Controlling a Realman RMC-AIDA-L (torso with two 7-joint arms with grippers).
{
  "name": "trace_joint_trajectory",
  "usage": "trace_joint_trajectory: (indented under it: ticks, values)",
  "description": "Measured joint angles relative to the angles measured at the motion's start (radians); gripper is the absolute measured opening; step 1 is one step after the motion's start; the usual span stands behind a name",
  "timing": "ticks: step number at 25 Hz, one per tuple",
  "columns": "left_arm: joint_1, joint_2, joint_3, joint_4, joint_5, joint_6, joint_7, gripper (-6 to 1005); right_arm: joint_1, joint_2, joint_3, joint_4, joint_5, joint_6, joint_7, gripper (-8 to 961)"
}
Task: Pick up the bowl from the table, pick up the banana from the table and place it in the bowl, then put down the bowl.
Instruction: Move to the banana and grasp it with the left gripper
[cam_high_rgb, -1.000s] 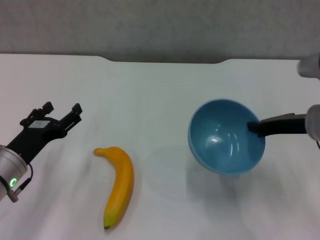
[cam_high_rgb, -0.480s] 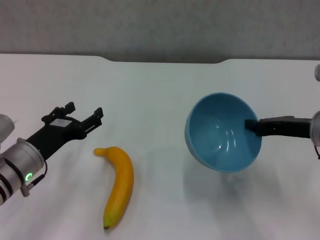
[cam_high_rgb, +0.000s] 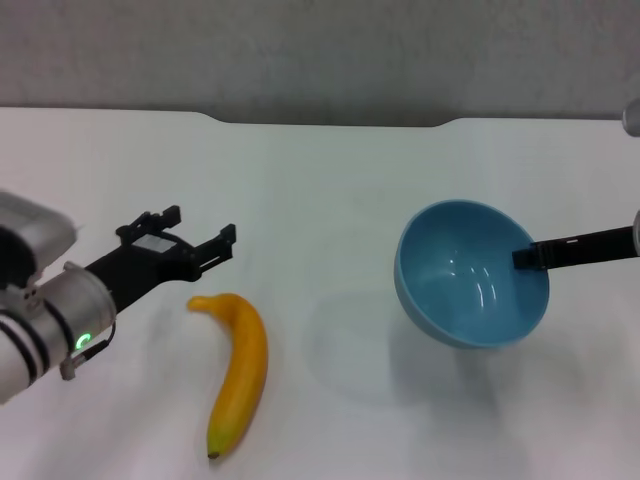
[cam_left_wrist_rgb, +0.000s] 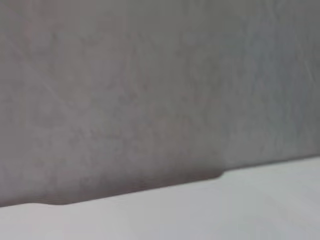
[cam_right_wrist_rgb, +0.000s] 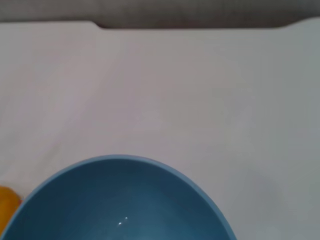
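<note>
In the head view the left gripper (cam_high_rgb: 190, 240) reaches in from the lower left of the frame, its silver wrist low and its black fingers pointing toward the centre with a clear gap between them, holding nothing. It hovers just above the upper end of the banana (cam_high_rgb: 236, 372), which lies on the table (cam_high_rgb: 320, 190) in the lower left, curving down to a dark tip near the bottom edge.

At the right edge the right gripper (cam_high_rgb: 528, 258) comes in level, its dark finger clamped over the right rim of the bowl (cam_high_rgb: 472, 285). The light blue bowl sits centre right, tilted, with a faint shadow on the white surface to its left.

Farther back, the plain white tabletop ends in a far edge with a shallow notch (cam_high_rgb: 330, 122), and a grey wall (cam_high_rgb: 320, 50) fills the top of the frame.
</note>
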Motion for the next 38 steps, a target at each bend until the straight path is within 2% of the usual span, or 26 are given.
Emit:
trace_joint_trajectory:
  ticks: [2,5,6,7,8,12,14,17,20,27,38]
  values:
    - [0.004,0.0,0.004,-0.055,0.103,0.052,-0.09,883,0.017,0.0,0.014,0.023,-0.026,-0.005,0.0,27]
    - [0.008,0.006,0.021,-0.156,0.339,0.133,-0.326,883,0.029,0.0,0.024,0.046,-0.054,-0.006,0.001,27]
    - [0.009,0.008,0.022,-0.208,0.503,0.151,-0.492,883,0.032,0.0,0.028,0.051,-0.06,-0.006,0.001,27]
    - [0.009,0.008,0.022,-0.208,0.503,0.151,-0.492,883,0.032,0.0,0.035,0.053,-0.066,-0.006,0.001,27]
    - [0.009,0.009,0.02,-0.235,0.596,0.153,-0.576,883,0.033,0.0,0.042,0.054,-0.071,-0.006,0.001,27]
    - [-0.004,0.01,0.006,-0.331,1.063,0.103,-1.042,882,0.033,0.0,0.053,0.061,-0.077,-0.007,0.002,27]
    - [-0.025,0.006,-0.02,-0.374,1.32,0.024,-1.298,882,0.033,0.0,0.053,0.062,-0.078,-0.006,0.002,27]
    - [-0.058,0.001,-0.054,-0.411,1.553,-0.081,-1.521,882,0.034,0.0,0.053,0.072,-0.079,-0.001,0.002,27]
    - [-0.093,0.001,-0.096,-0.421,1.654,-0.176,-1.65,882,0.034,0.0,0.053,0.08,-0.082,0.003,0.002,27]
    - [-0.172,0.003,-0.147,-0.423,1.754,-0.402,-1.794,881,0.034,0.0,0.072,0.087,-0.095,0.007,0.002,27]
    - [-0.216,-0.003,-0.111,-0.465,1.791,-0.531,-1.896,877,0.059,-0.002,0.126,0.109,-0.155,-0.004,0.019,27]
